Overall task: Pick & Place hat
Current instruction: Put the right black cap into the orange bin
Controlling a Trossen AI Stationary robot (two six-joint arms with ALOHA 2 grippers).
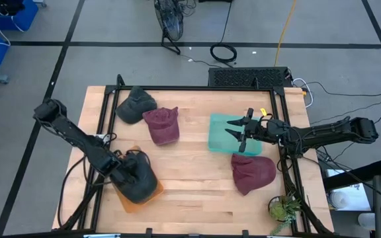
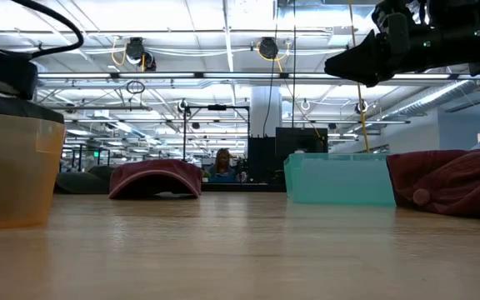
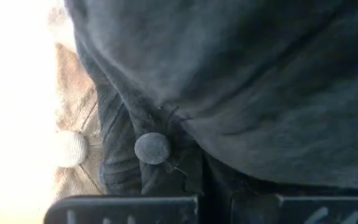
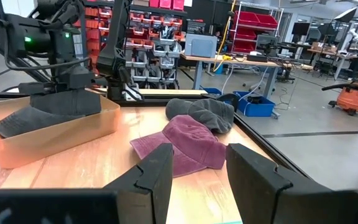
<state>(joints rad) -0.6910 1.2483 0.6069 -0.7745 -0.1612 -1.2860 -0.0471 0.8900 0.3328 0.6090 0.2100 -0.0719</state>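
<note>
A: Start at the left of the bench [image 1: 197,178]. What is there?

B: An orange bin [image 1: 139,195] at about 8 o'clock from the bench's middle, with a grey hat [image 1: 137,178] in it. The left pincer [image 1: 119,173] is down on that hat. The left wrist view is filled with grey cloth [image 3: 241,81] and the hat's top button [image 3: 152,148].

A: Is that pincer closed on the hat?

B: Yes, it has just closed on it.

A: And further along?

B: A second grey hat [image 1: 135,106] lies at about 10 o'clock, near the bench's far left corner. Touching it at its 4 o'clock side is a maroon hat [image 1: 162,125]. The right wrist view shows the same pair, the maroon one [image 4: 182,146] in front of the grey one [image 4: 204,112], with the bin [image 4: 48,134] beside them.

A: The right half?

B: A teal bin [image 1: 218,135] sits at about 2 o'clock. The right pincer [image 1: 235,132] hangs over it, up off the bench, its fingers [image 4: 156,174] spread apart with nothing between them. The low view shows it high above the teal bin [image 2: 340,179].

A: Anything else?

B: Another maroon hat [image 1: 253,172] lies at about 4 o'clock, just beside the teal bin's near edge. A small green plant [image 1: 284,208] stands at the bench's near right corner.
</note>
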